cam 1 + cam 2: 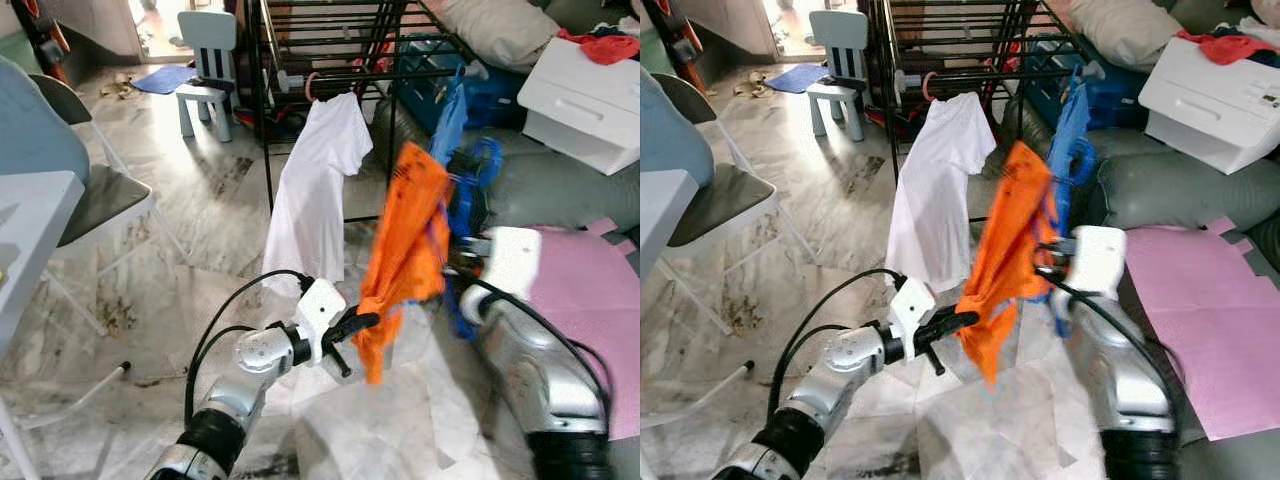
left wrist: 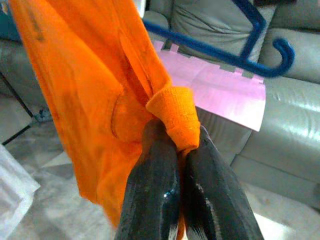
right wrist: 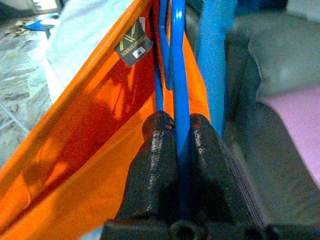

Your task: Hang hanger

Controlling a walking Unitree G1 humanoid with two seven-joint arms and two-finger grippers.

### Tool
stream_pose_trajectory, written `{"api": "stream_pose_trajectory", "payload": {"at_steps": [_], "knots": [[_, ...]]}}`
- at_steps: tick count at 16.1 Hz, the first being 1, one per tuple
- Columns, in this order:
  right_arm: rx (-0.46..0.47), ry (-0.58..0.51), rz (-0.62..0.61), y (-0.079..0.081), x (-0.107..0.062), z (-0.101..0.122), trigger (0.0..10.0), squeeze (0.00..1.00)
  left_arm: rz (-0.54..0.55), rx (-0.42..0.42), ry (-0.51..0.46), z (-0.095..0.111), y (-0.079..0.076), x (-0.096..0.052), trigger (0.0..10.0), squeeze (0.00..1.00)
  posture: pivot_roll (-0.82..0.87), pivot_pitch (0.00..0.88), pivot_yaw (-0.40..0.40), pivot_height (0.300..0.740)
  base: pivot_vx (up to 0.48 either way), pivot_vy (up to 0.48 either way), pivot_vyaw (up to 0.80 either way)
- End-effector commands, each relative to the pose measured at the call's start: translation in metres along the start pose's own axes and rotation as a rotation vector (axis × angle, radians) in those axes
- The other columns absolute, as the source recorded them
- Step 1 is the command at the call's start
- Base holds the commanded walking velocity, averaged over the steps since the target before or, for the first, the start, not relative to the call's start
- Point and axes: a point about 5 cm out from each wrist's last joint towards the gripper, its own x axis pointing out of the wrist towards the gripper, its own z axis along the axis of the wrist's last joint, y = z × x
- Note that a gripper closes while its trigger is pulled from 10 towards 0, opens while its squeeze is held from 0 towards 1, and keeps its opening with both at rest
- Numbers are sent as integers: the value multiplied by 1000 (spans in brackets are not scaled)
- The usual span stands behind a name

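Hanging in mid-air between both arms, the blue plastic hanger point(image 3: 178, 75) carries a bright orange cloth shirt point(image 1: 405, 240). Its long axis runs steeply, hook end up toward 1 o'clock and low end down near 7 o'clock in the head views. The right hand point(image 3: 181, 131) has its fingers pressed on the hanger's thin blue bar, at about 4 o'clock from the shirt's middle. The left hand point(image 2: 175, 150) pinches a bunched orange cuff or hem, at 7 o'clock from the shirt.

Target is the black metal drying rack point(image 1: 330, 60), at roughly 11 o'clock from the hanger, well apart and higher. A white t-shirt point(image 1: 315, 190) on a pink hanger hook point(image 1: 312, 86) already hangs from a rail there. The right arm is the one bearing the hanger, so my guess is it must carry the hook up and toward 11 o'clock. The blue hook point(image 2: 285, 52) curls open near the grey leather sofa point(image 2: 295, 125) with its pink sheet point(image 1: 585, 300).
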Motion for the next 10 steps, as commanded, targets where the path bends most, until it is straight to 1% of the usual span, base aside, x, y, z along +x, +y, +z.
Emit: {"api": "stream_pose_trajectory", "payload": {"at_steps": [1,2,3,4,5,6,8,10], "knots": [[-22,-79,-3,1,1,18,10000,0,-7,22,11,-1,-1,0,10000,0,0,0,-38,740,0,0,0],[17,-9,62,11,0,6,10000,0,-5,24,7,1,-2,0,10000,0,-1,0,-38,740,0,0,0],[119,351,75,17,-31,-76,10000,0,-18,66,-2,10,1,3,10000,0,-8,0,-40,740,0,0,0],[222,438,-18,7,-46,-100,10000,0,-13,79,-8,15,4,6,10000,0,-13,0,-42,740,0,0,0],[265,492,-69,1,-59,-115,10000,0,-7,89,-14,18,7,8,10000,0,-20,0,-40,740,0,0,0],[336,512,-226,-18,-70,-124,10000,0,10,91,-26,23,9,11,10000,0,-27,0,-37,740,0,0,0],[378,475,-453,-49,-79,-122,10000,0,37,90,-43,28,12,15,10000,0,-39,0,-29,740,0,0,0],[380,404,-502,-58,-73,-107,10000,0,26,90,-51,29,9,18,10000,0,-49,0,-21,740,0,0,0]]}}
